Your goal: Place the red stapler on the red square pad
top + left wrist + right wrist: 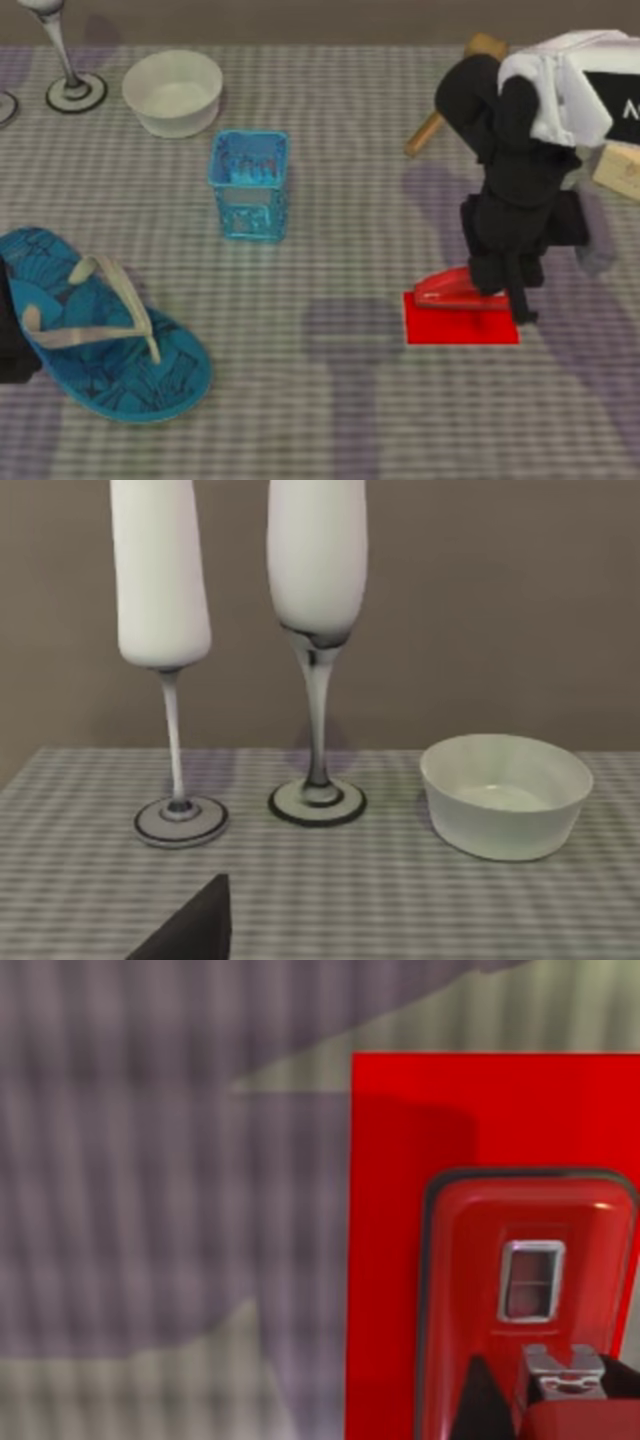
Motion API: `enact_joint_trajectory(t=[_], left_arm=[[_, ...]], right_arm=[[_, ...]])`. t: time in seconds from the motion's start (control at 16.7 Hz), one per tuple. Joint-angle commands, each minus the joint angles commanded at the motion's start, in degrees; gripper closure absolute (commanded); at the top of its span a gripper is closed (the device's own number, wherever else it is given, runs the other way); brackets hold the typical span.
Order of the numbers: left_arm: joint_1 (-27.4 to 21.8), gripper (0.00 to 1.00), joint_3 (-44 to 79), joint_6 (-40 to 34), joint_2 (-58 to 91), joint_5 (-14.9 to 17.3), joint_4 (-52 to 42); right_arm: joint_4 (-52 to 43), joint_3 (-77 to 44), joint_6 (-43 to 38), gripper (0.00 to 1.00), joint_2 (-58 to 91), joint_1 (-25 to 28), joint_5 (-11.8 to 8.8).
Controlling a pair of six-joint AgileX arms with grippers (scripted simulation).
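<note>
Top view: a table covered in a grey checked cloth [340,150] runs back to a plain brown wall, and carries a white bowl [173,92], a wine glass [68,60], a blue mesh basket [249,184], a blue flip-flop [95,322] and a wooden mallet [455,92]. The right arm reaches down from the table's right rear, its dark wrist upright and its right gripper [500,290] lowered onto the red stapler [450,286]. The stapler lies between the jaws, its free end pointing out to the table's left, and sits over the rear left part of the red square pad [461,325] directly beneath the jaws. Right wrist view: the jaws are closed on the stapler's body, with the stapler's glossy top and silvery window just ahead of them and the pad showing past its nose. The left arm is parked at the table's left edge; whether its left gripper [190,930] is spread or pressed together cannot be told.
</note>
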State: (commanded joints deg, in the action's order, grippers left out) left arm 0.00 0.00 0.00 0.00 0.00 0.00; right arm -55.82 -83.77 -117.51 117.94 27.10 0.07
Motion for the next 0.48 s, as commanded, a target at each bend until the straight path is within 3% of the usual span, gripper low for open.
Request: enact_joint_trajectory(t=[0.36,0.48], left_arm=[[0.0,0.0,0.0,0.0,0.0,0.0,0.0],[0.0,0.0,0.0,0.0,0.0,0.0,0.0]], right_arm=[[2.8,2.3,-0.3,1.0,1.0,0.4,0.0],[2.8,2.3,-0.3,0.85,1.0,0.4,0.0]])
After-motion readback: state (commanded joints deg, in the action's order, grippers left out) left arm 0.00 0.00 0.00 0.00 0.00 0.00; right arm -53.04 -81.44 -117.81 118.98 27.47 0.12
